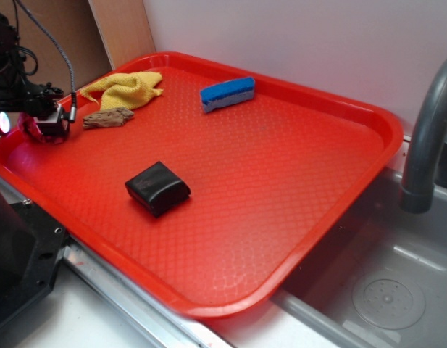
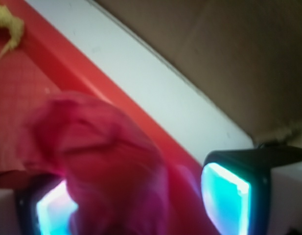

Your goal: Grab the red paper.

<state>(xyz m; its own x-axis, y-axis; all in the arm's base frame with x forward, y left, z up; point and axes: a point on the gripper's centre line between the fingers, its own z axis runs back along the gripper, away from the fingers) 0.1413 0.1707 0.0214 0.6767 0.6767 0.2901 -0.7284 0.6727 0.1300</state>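
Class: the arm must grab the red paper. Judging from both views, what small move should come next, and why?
Probably close the end effector. In the wrist view the red paper sits between the two fingers, which stand apart with a visible gap on the right. In the exterior view the arm is low at the tray's left edge, so nothing suggests repositioning first.

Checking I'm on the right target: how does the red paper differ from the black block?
The red paper is a dark red, wrinkled, roughly rounded wad; the black block is smooth, boxy and black. The paper looks smaller than the block. The paper sits between the gripper fingers at the tray's left edge; the block lies free mid-tray.
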